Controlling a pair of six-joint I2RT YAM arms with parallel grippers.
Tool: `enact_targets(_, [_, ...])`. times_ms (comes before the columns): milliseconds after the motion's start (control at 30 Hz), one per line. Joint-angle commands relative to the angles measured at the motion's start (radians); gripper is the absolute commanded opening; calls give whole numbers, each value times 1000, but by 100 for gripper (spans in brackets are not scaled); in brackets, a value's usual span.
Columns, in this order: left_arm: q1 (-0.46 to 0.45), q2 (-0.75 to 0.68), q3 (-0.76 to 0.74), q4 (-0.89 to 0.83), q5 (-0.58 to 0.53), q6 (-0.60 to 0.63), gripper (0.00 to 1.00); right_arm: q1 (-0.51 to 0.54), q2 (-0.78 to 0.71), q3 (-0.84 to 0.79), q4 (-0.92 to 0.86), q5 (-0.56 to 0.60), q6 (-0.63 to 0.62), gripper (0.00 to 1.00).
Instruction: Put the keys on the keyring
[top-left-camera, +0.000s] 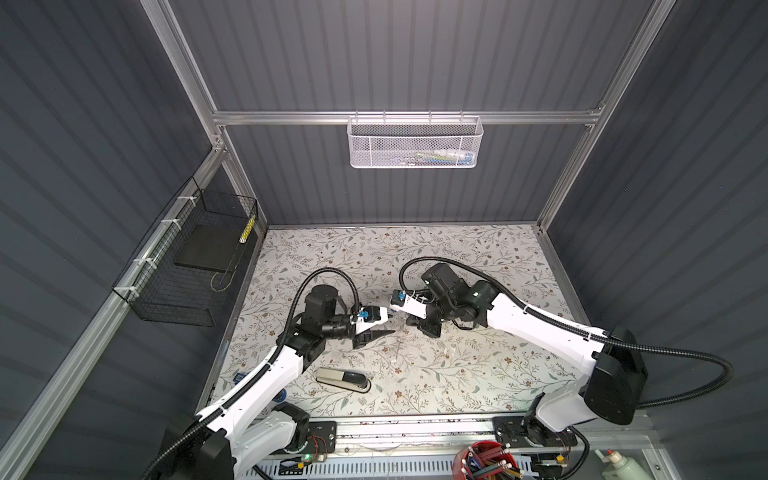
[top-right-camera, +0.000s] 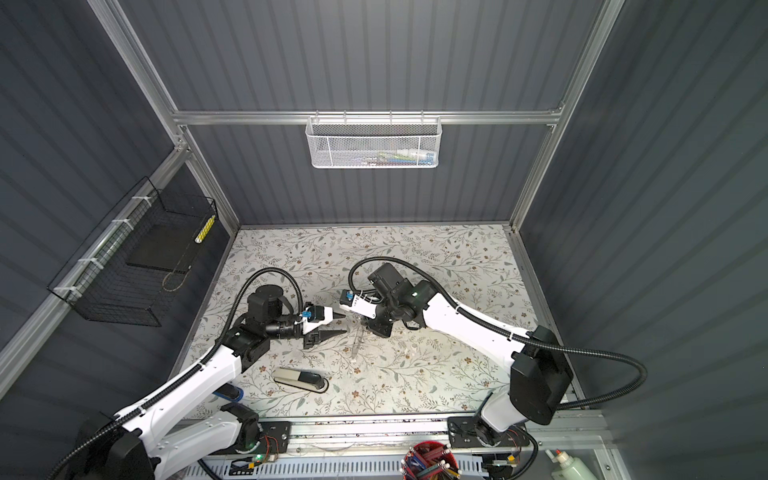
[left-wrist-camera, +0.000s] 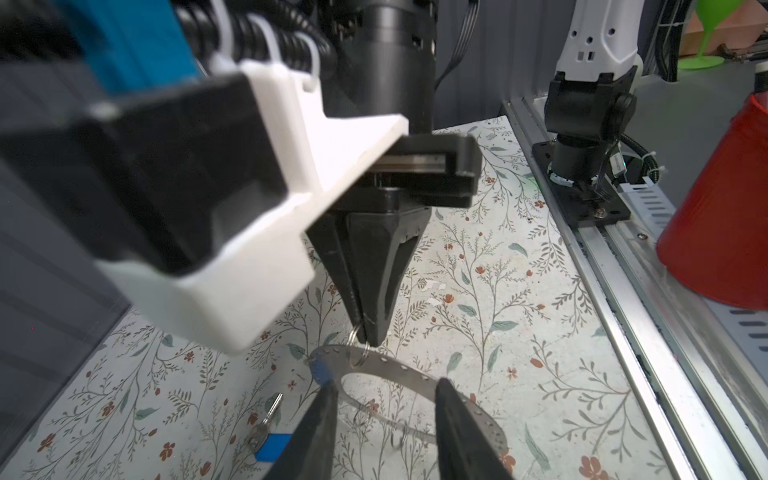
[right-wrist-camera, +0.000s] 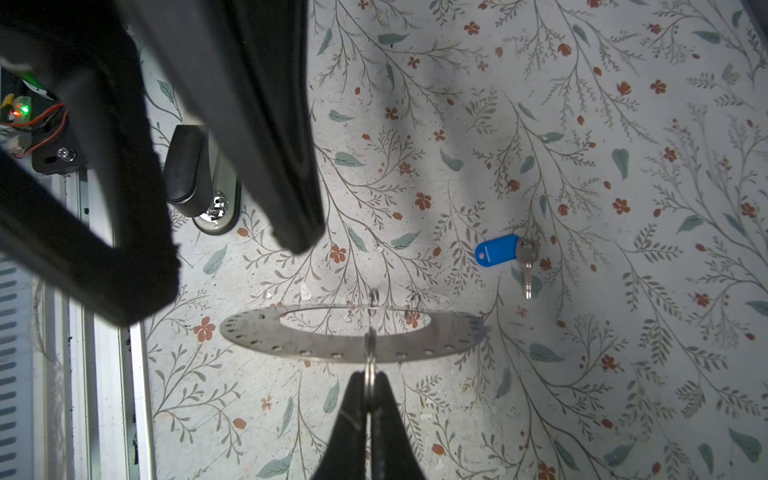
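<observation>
In both top views the walls (top-left-camera: 83, 166) are dim and the flowered tabletop (top-left-camera: 457, 257) is the brightest part, with a whiter strip along its near edge. The frame posts (top-left-camera: 178, 62) bend toward the picture edges.

In the left wrist view the white mount (left-wrist-camera: 249, 249) above the right pincer (left-wrist-camera: 365, 332) is soft and out of focus, as is the red cup (left-wrist-camera: 723, 208).

In the right wrist view a pool of light surrounds the keyring (right-wrist-camera: 316, 340) just ahead of the right pincer and fades toward the corners. The left pincer (right-wrist-camera: 218, 274) is dark and blurred, and the stapler (right-wrist-camera: 208, 191) glints at its metal end.

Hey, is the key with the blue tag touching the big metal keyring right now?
Apart. The right wrist view shows the blue-tagged key lying on the table, with bare floral surface plainly between it and the keyring.
</observation>
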Motion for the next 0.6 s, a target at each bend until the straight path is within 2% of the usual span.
enact_targets(0, [-29, 29, 38, -16, -28, 44, 40, -2, -29, -15, 30, -33, -15, 7])
enact_targets(167, [-54, 56, 44, 24, -79, 34, 39, -2, -29, -21, 24, -32, -17, 6])
enact_targets(300, [-54, 50, 27, 75, -113, -5, 38, -2, -34, -29, 34, -78, -15, 7])
enact_targets(567, [-58, 52, 2, 123, -99, -60, 38, -2, -41, -40, 54, -96, -15, 7])
